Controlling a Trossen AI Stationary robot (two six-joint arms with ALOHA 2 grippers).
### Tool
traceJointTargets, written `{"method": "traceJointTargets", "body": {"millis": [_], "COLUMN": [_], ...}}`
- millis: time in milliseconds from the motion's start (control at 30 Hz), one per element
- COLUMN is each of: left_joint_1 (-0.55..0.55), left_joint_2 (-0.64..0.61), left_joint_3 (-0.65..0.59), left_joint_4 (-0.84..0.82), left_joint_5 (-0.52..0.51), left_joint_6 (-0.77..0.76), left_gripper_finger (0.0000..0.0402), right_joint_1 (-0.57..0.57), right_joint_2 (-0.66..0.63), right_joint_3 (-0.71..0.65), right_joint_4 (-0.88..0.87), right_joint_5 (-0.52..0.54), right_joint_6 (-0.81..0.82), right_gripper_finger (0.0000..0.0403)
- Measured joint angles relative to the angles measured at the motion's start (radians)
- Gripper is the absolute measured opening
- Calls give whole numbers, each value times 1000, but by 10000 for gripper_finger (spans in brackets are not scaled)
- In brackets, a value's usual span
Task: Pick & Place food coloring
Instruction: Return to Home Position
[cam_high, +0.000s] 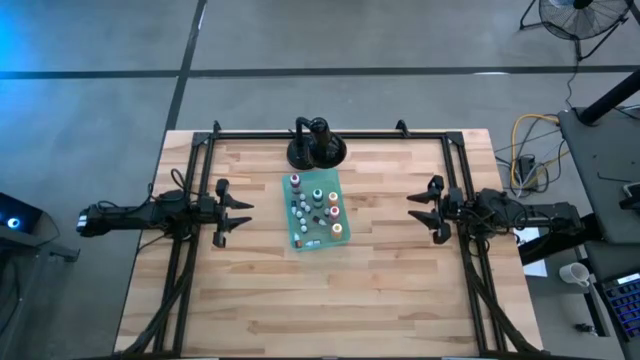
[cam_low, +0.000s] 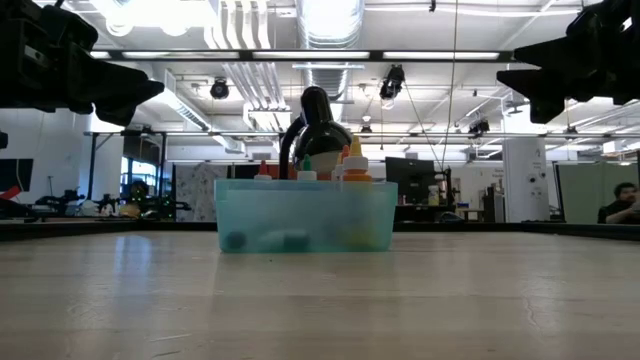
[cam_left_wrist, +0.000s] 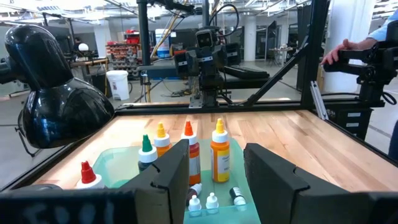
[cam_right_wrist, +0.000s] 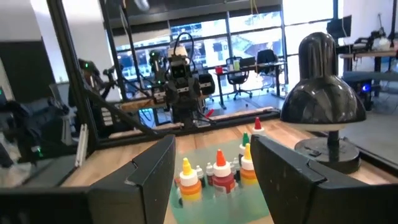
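Spread and empty, my left hand (cam_high: 238, 214) at nine o'clock and right hand (cam_high: 416, 208) at three sit clear of the teal tray (cam_high: 312, 178) at mid-table, where most of the food coloring (cam_high: 316, 207) stands upright inside it — sorting done, I judge.

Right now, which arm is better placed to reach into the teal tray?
Left, slightly: the left pincer sits nearer the tray than the right pincer. Both are open and empty.

Translucent teal tray (cam_low: 305, 215) on the wooden table (cam_high: 380, 290), a black round-based lamp (cam_high: 316, 148) just beside it
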Motion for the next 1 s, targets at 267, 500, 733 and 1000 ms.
{"method": "traceJointTargets", "body": {"millis": [267,500,733,1000], "left_joint_1": [0,0,0,0], "left_joint_2": [0,0,0,0], "left_joint_3": [0,0,0,0], "left_joint_4": [-1,-1,-1,-1], "left_joint_5": [0,0,0,0], "left_joint_6": [0,0,0,0], "left_gripper_finger": [126,126,126,126], "right_joint_1": [-47,-103,-101,-101], "right_joint_2": [0,0,0,0], "right_joint_3": [0,0,0,0], "right_joint_4": [-3,-37,-71,-70], "right_joint_5": [-29,-265,-263,-263], "right_joint_6": [-93,-179,-172,-151], "right_gripper_finger": [201,201,201,201]}}
